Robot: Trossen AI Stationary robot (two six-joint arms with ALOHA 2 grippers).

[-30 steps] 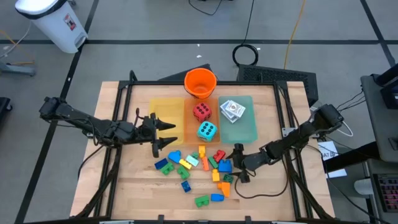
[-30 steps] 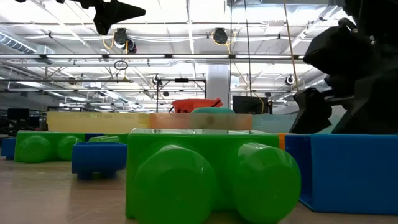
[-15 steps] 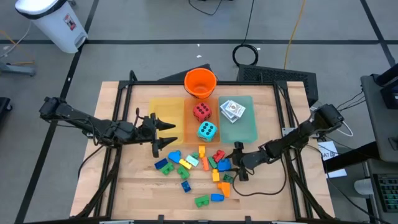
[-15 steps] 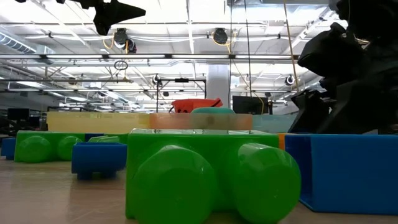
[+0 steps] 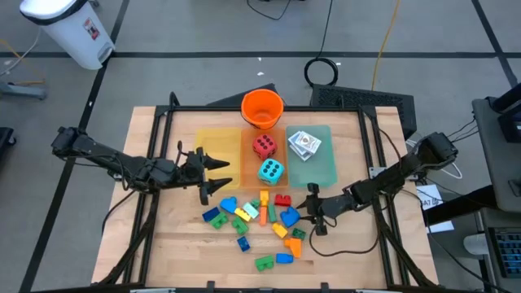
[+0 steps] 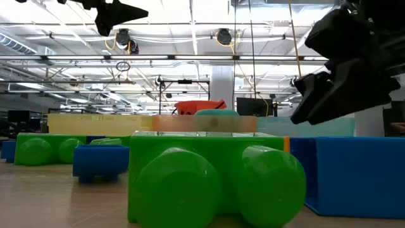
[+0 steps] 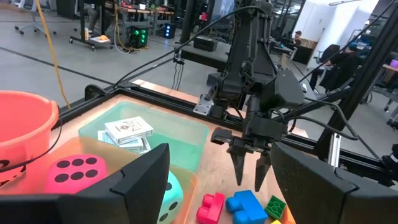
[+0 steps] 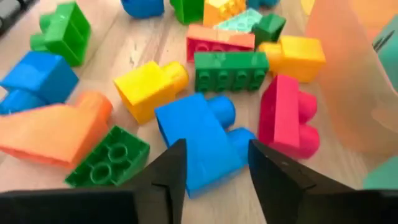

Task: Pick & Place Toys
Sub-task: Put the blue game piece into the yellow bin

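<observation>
Shifted a touch since a second ago: right gripper point(image 5: 312, 213), at centre-right of the high view, higher in the low view and with fingers point(image 8: 168, 180) drawn closer, yet with a gap between them. Nudged too: blue brick point(image 5: 289, 216) and red brick point(image 5: 282, 199), now slightly apart. Straddles the blue brick in the right wrist view without visibly pinching it; looks like the step of picking that brick out of the brick pile point(image 5: 260, 220) at lower centre.

To do it well: come straight down over the brick's body, not its studs; keep the red neighbour outside the fingers; close squarely on the flat sides; lift before travelling toward the trays.

Waits at centre-left of the high view with fingers spread and nothing between them: left gripper point(image 5: 218, 175).

Containers, across upper centre of the high view:
- orange bucket point(image 5: 262, 108): seems to hold nothing.
- yellow tray point(image 5: 218, 146): shows no toys.
- orange tray point(image 5: 254, 161): holds red die point(image 5: 263, 146) and teal die point(image 5: 271, 171).
- green tray point(image 5: 321, 167): holds white card packs point(image 5: 304, 143).
</observation>
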